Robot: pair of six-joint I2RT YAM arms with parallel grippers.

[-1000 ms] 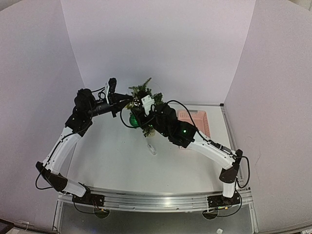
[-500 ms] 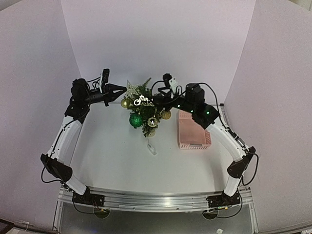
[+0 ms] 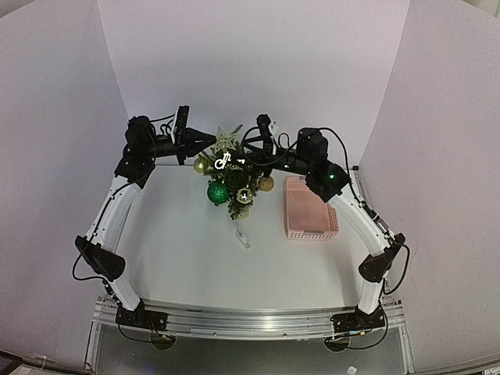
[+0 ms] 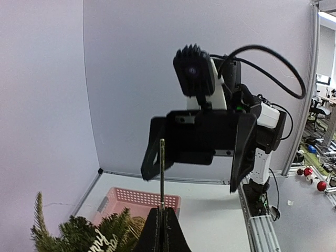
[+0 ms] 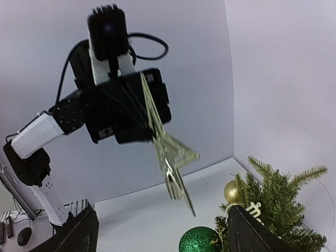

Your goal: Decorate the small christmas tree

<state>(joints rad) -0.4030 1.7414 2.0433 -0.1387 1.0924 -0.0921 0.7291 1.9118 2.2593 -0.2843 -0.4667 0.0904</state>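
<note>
The small christmas tree [image 3: 233, 178] stands at the middle back of the table, hung with a green ball [image 3: 217, 192], gold balls and a white script sign. My left gripper [image 3: 209, 142] is shut on a gold glitter star [image 3: 227, 140] and holds it level with the tree's top, just left of it. In the left wrist view the star [image 4: 161, 173] shows edge-on between the shut fingers [image 4: 169, 233]. My right gripper [image 3: 255, 160] is open and empty just right of the treetop, facing the left gripper. The right wrist view shows the star [image 5: 170, 152], the tree [image 5: 278, 207] and the green ball [image 5: 199, 240].
A pink basket [image 3: 311, 207] lies on the table right of the tree, also in the left wrist view [image 4: 137, 201]. A small pale item [image 3: 244, 237] lies on the table in front of the tree. White walls enclose the back and sides.
My left gripper has carried the star rightward, closer to the treetop. My right arm swung from in front of the tree up to its right side, then held nearly still.
</note>
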